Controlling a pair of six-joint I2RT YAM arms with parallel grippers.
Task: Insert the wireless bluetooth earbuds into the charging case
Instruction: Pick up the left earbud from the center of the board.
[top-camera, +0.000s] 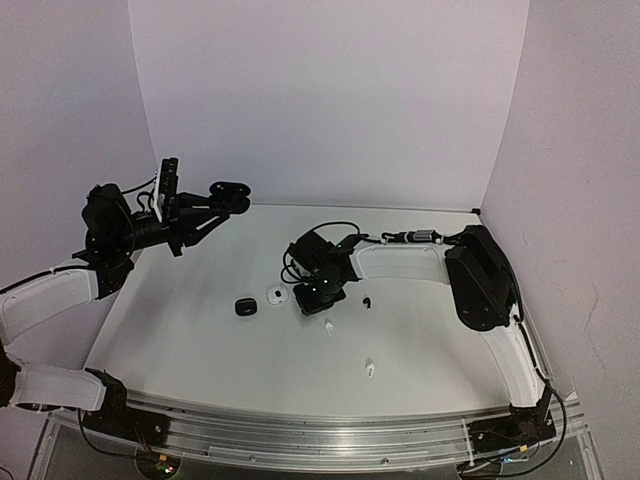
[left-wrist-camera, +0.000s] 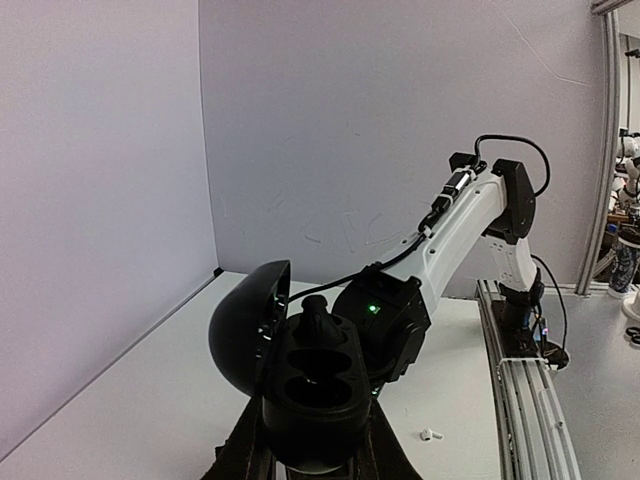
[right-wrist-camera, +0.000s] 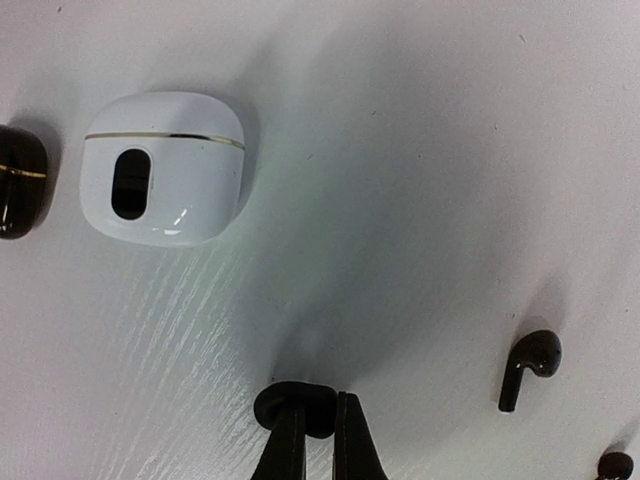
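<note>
My left gripper (top-camera: 222, 196) is raised at the far left, shut on an open black charging case (left-wrist-camera: 318, 385). Its lid (left-wrist-camera: 245, 325) swings left; two wells look empty, and a black knob, perhaps an earbud (left-wrist-camera: 316, 320), sits at its far edge. My right gripper (top-camera: 318, 297) is low at the table's middle. In the right wrist view its gripper (right-wrist-camera: 318, 412) is shut on a black earbud (right-wrist-camera: 298, 402) at the table surface. Another black earbud (right-wrist-camera: 530, 365) lies to the right, also seen from above (top-camera: 366, 300). Two white earbuds (top-camera: 329, 327) (top-camera: 370, 368) lie nearer the front.
A shut white case (right-wrist-camera: 163, 167) and a shut black case (right-wrist-camera: 18, 180) lie left of my right gripper; they also show from above, white case (top-camera: 274, 295) and black case (top-camera: 243, 307). Part of another black earbud (right-wrist-camera: 612, 465) shows at the lower right. Walls enclose the table.
</note>
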